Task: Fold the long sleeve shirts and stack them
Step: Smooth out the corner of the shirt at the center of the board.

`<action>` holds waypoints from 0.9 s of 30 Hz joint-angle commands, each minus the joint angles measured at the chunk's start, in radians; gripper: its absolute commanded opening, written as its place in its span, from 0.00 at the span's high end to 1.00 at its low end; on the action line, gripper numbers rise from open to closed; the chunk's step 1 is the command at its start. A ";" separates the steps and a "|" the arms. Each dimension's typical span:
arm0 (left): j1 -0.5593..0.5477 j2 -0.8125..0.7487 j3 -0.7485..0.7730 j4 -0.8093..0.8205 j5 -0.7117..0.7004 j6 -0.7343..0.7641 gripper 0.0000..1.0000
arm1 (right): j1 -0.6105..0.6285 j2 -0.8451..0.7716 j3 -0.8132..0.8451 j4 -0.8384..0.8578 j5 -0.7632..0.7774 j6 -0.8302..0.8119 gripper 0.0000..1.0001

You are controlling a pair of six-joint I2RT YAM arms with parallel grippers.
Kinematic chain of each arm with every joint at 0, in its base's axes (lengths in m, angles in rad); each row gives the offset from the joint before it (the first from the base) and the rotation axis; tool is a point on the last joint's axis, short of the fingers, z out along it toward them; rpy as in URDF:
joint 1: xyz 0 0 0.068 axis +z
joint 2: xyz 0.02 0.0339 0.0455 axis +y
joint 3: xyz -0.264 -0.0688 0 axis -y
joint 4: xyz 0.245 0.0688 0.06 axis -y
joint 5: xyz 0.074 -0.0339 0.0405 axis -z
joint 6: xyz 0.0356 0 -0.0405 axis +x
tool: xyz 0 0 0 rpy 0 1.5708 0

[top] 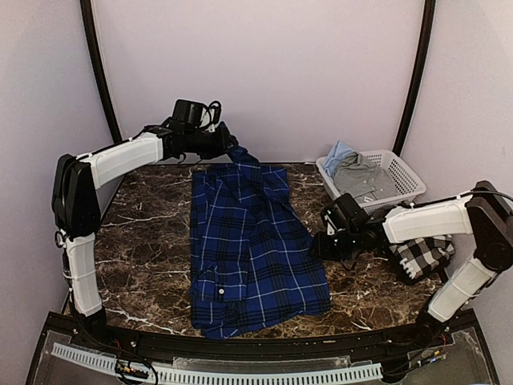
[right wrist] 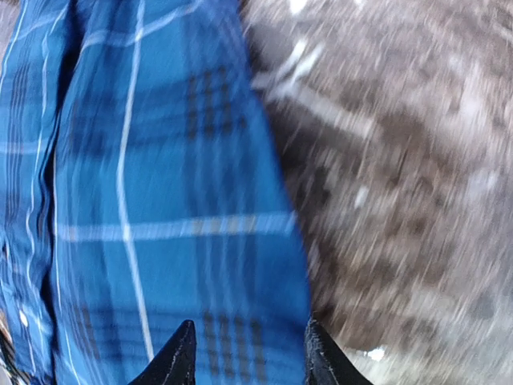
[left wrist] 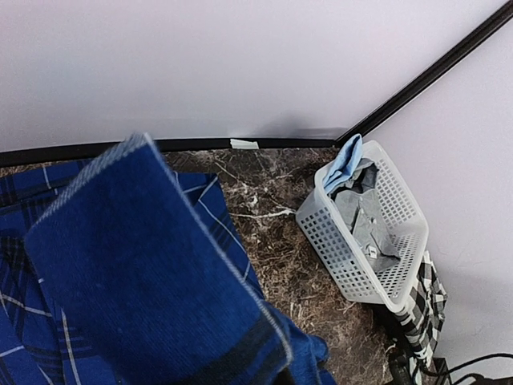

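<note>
Pale walls point(top: 264, 72) close in a dark marble table point(top: 144, 241). The left gripper point(top: 232, 151) is pinched on the top end of the blue shirt point(top: 248, 249) and holds that end raised off the table near the back wall. The rest of the shirt lies spread down the middle of the table, towards the near edge. The right gripper point(right wrist: 248, 353) hangs over the shirt's right edge, its fingers spread apart above the cloth. Further right, a white basket point(top: 405, 172) holds grey and light blue clothes point(top: 361, 178). The checked shirt point(top: 423, 255) lies crumpled just in front of the basket, partly under the right arm.
</note>
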 commanded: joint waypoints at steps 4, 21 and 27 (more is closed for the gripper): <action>0.003 -0.024 0.042 0.050 0.038 -0.016 1.00 | 0.149 -0.113 -0.102 -0.112 0.057 0.124 0.57; 0.003 -0.021 0.036 0.075 0.065 -0.038 1.00 | 0.416 -0.139 -0.183 -0.301 0.153 0.395 0.61; 0.003 -0.021 0.037 0.076 0.067 -0.040 1.00 | 0.464 -0.073 -0.147 -0.379 0.201 0.451 0.66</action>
